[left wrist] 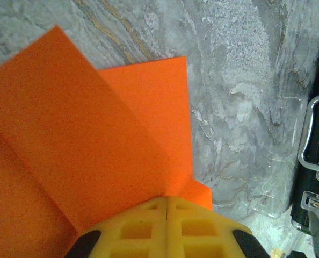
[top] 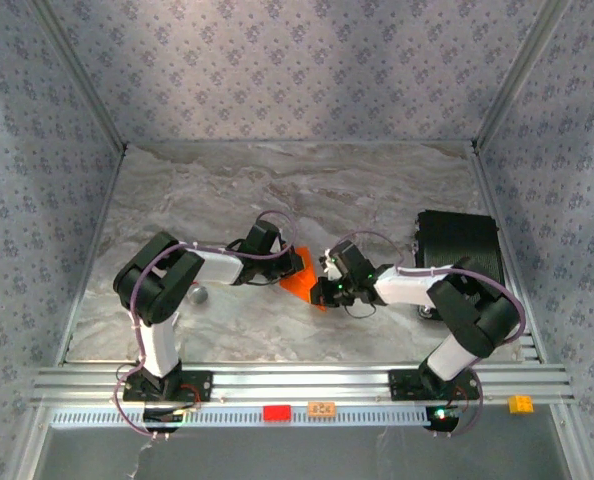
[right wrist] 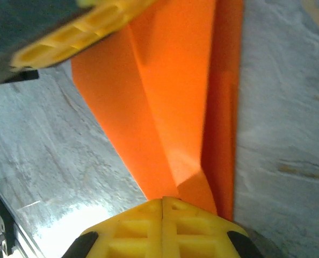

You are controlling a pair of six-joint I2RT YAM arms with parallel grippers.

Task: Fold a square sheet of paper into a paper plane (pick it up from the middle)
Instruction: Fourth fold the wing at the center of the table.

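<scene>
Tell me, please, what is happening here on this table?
The left arm and the right arm are folding an orange paper together over the middle of the table. The left jaws are shut on one edge of the paper, and the right jaws are shut on the opposite edge. The paper already has folded, overlapping flaps, but it is not yet a plane.

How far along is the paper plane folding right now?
Partway. The orange paper already has overlapping folded flaps and creases. The left claw and right claw are shut on it from opposite sides. It isn't a slim dart yet, so more folds remain.
</scene>
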